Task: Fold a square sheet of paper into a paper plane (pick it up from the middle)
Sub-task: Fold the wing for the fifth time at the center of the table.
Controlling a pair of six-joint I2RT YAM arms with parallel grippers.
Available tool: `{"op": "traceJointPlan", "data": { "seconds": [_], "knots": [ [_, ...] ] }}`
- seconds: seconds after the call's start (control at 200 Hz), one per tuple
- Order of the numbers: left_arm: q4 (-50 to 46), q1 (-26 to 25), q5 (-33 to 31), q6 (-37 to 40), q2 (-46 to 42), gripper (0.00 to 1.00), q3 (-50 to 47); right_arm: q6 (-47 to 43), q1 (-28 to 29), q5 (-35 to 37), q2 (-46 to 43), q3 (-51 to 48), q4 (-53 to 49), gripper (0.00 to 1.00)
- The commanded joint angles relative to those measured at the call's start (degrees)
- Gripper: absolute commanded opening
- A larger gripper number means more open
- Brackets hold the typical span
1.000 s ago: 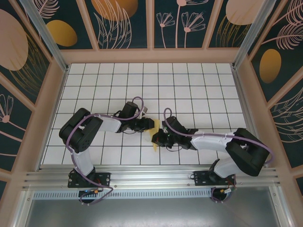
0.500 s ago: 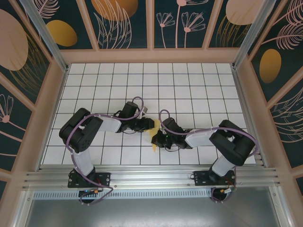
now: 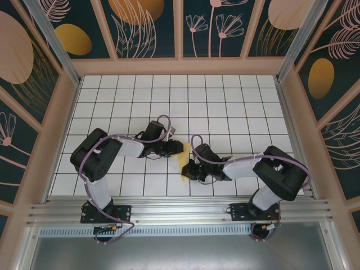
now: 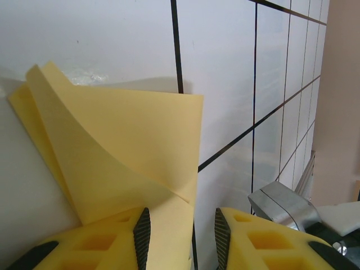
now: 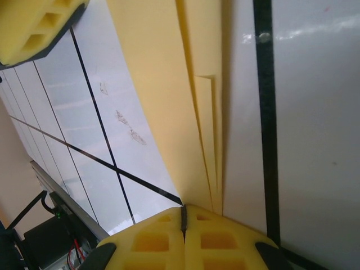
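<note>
Paper plane [image 3: 181, 163] lay folded on the counter [image 3: 225, 101]; left gripper [image 4: 180, 228] stood open astride its lifted flap, right gripper [image 5: 183, 216] closed at its near end.

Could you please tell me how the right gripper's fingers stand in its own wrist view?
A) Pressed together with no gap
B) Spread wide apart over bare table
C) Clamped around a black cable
A: in the right wrist view the right gripper has its two yellow fingers meeting along a thin seam, right at the edge of the folded yellow paper.
</note>
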Motion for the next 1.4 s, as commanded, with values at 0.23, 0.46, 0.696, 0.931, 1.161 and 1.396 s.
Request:
{"op": "traceJointPlan", "data": {
  "seconds": [0.23, 0.46, 0.696, 0.931, 1.161, 1.396],
  "knots": [
    [-5.38, -1.25, -5.97, 2.39, 5.91, 0.39, -1.45, -0.53, 3.58, -0.23, -1.82, -0.73, -8.07, 0.07],
    [-5.55, -1.25, -5.48, 2.56, 5.82, 0.39, -1.66, -0.40, 3.58, -0.38, -1.66, -1.75, -6.35, 0.07],
    [-6.00, -1.26, -5.21, 2.90, 5.29, 0.38, -1.28, -1.58, 3.06, 1.58, -1.80, 0.53, -8.73, 0.07],
    [-5.40, -1.34, -5.24, 2.41, 5.81, 0.39, -1.14, -3.94, 2.99, 3.23, -6.04, 5.28, -7.69, 0.11],
    [-5.52, -1.41, -5.11, 2.45, 5.83, 0.39, -1.11, -2.79, 2.15, 5.52, 0.38, 7.61, -5.46, 0.10],
    [-5.49, -1.36, -5.43, 2.34, 4.62, 0.39, -1.17, -1.30, 1.75, 3.62, 0.77, 0.34, -0.93, 0.08]
  ]
}}
